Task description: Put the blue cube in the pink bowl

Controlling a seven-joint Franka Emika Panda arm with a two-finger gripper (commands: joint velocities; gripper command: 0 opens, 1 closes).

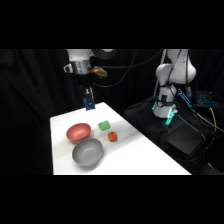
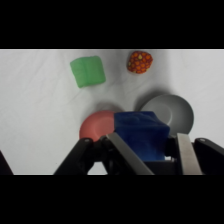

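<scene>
Side view: the blue cube [image 1: 89,104] is held clamped in the gripper [image 1: 89,101], raised above the far end of the white table [image 1: 140,155]. Below and nearer lies the pink bowl [image 1: 78,132], with the grey bowl [image 1: 87,152] beside it. Wrist view: the cube [image 2: 142,134] is gripped between both fingers [image 2: 189,155], while a green block [image 2: 87,71] and a red-orange object [image 2: 139,62] are seen beyond.

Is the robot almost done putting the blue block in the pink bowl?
About halfway. The claw has grabbed the blue cube and holds it up above the table. The pink bowl is empty. Left to do: carry the cube over the bowl and let go.
</scene>
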